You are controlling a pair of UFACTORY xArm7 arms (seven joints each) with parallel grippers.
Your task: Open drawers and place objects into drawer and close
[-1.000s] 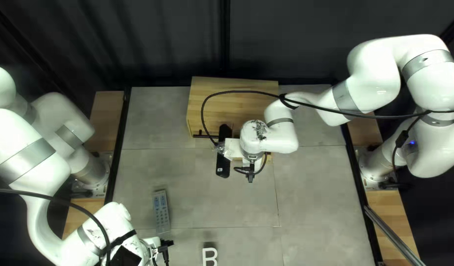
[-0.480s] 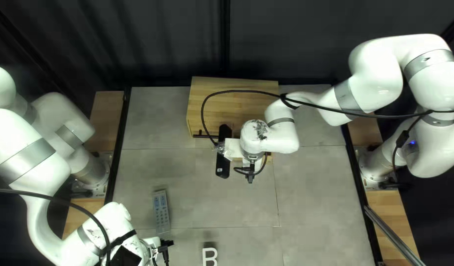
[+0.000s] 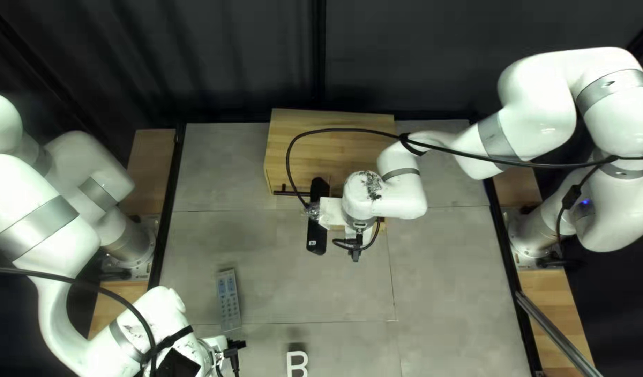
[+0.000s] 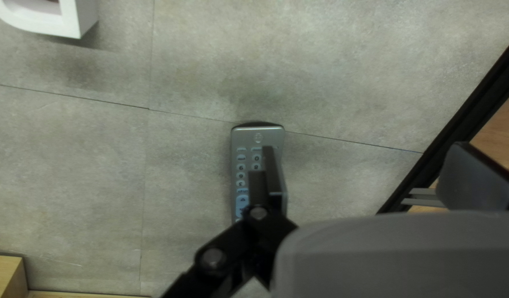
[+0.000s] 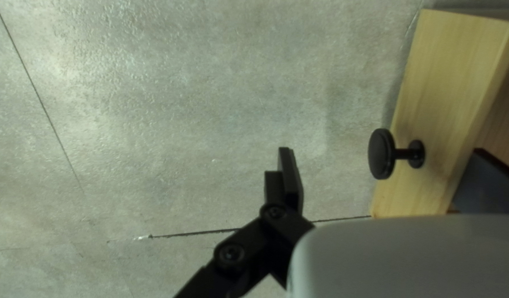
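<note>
In the top left view, the wooden cabinet (image 3: pixel 286 150) stands at the far edge. My right gripper (image 3: pixel 316 237) is in front of it, fingers hidden there. The right wrist view shows my right gripper (image 5: pixel 384 165) open: one finger outside the pulled-out drawer's front (image 5: pixel 436 99) and its black knob (image 5: pixel 381 154), the other behind that front. My left gripper (image 3: pixel 178 363) is low at the left; in its wrist view, the left gripper (image 4: pixel 365 165) is open above the table, one finger overlapping the grey remote (image 4: pixel 241 165). A white letter B (image 3: pixel 297 362) stands at the near edge.
The grey tabletop (image 3: pixel 447 279) has black edge rails, with wooden strips (image 3: pixel 551 314) outside them. A black cable (image 3: pixel 349 130) from the right arm loops over the cabinet. Part of the white letter (image 4: pixel 72 16) shows ahead of my left gripper.
My right arm has shifted slightly to the right and toward the near edge. The left arm, remote and letter look unmoved.
</note>
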